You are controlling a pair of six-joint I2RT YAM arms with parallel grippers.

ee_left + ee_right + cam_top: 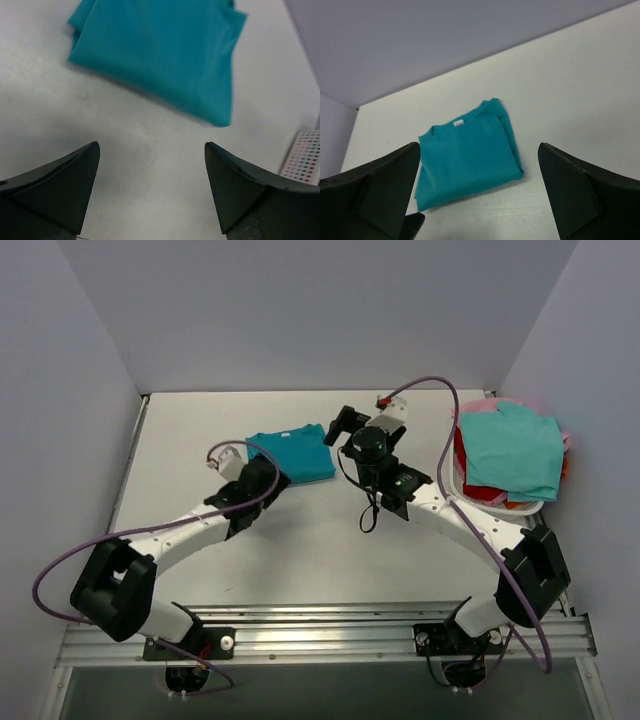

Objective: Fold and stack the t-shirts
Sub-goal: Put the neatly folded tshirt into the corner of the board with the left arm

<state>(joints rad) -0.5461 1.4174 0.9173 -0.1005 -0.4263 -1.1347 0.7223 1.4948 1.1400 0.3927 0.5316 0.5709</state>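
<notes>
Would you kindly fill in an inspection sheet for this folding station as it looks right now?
Surface: white table, with one shirt lying on it.
Job's things: teal-blue t-shirt folded flat at back centre; aqua-green t-shirt heaped over a red t-shirt and a pink t-shirt in the white basket on the right.
Clutter: nothing seen.
Grippers: left gripper jaws open and empty, just short of the folded shirt; right gripper jaws open and empty, beside it.
Cables: purple cable looping along each arm; black cable dangling under the right wrist.
Surroundings: pale grey walls on three sides; metal rail at the near edge.
</notes>
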